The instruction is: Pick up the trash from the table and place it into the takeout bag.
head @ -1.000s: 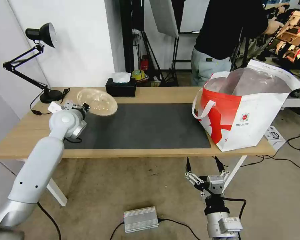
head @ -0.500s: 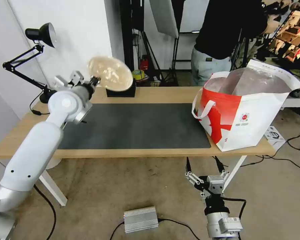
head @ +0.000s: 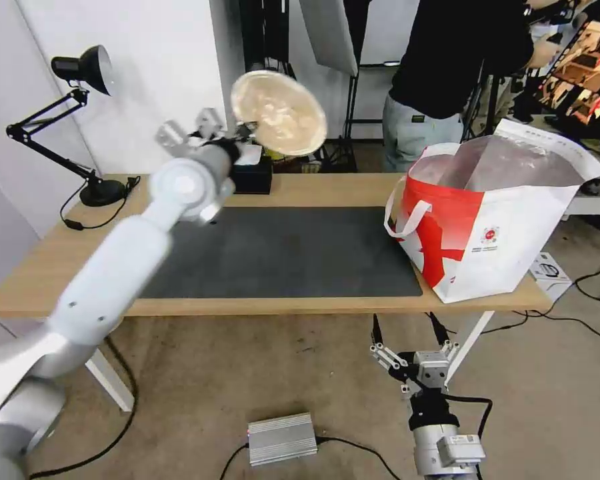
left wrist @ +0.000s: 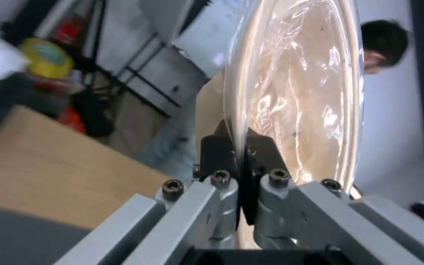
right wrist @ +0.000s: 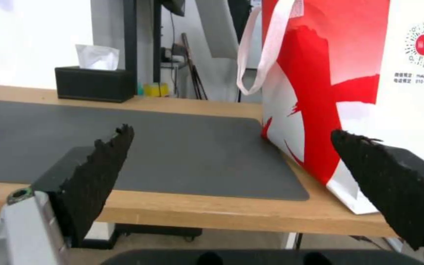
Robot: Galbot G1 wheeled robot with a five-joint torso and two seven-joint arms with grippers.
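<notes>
- Head view: the left pincer is clamped on the rim of the beige paper-pulp bowl, holding it in the air above the black tissue box at the table's far edge. The bowl stands tilted on edge, its hollow facing the camera, rim running from 10 to 4 o'clock. Half a second ago it was lower and farther left. The takeout bag stands open at 3 o'clock.
- Head view: the right pincer hangs spread wide below the table's near edge.
- Left wrist view: the dark pads pinch the bowl's thin rim.
- Right wrist view: both fingers gape apart, empty, facing the dark grey mat.
</notes>
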